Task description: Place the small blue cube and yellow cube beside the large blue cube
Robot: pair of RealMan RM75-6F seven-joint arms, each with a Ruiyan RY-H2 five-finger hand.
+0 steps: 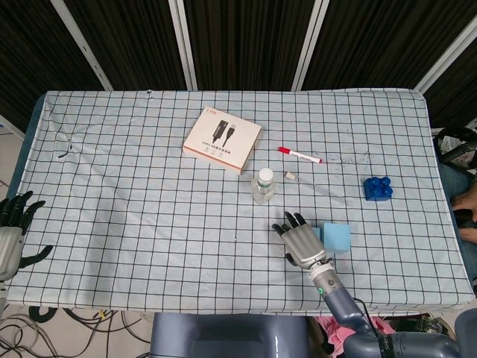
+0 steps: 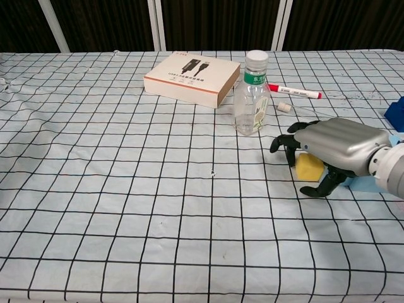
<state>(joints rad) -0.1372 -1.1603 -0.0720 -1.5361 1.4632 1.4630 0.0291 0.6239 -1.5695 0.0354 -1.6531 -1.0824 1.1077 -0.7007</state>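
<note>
Checked cloth covers the whole table, and most of what lies on it is off the job: a white and orange box toward 11 o'clock, a clear bottle near the middle, a red-capped marker just past it toward 1 o'clock.

Next in size comes the large blue cube, pale blue, at about 5 o'clock from the bottle. Pressed close on its 9 o'clock side is the right hand, palm down, fingers curled over the yellow cube — the chest view shows the cube tucked under the palm with the thumb below it, though whether it is gripped or merely cupped on the cloth I cannot tell for sure. It reads as being let go. The left hand rests at the table's far 9 o'clock edge, fingers spread, holding nothing.

The small blue cube, studded on top, sits well apart at 2 o'clock from the large one, untouched.

So the yellow-cube step looks nearly done: the next move probably calls for easing the fingers off without nudging the cube away — then reaching out to 2 o'clock for the small blue cube.
</note>
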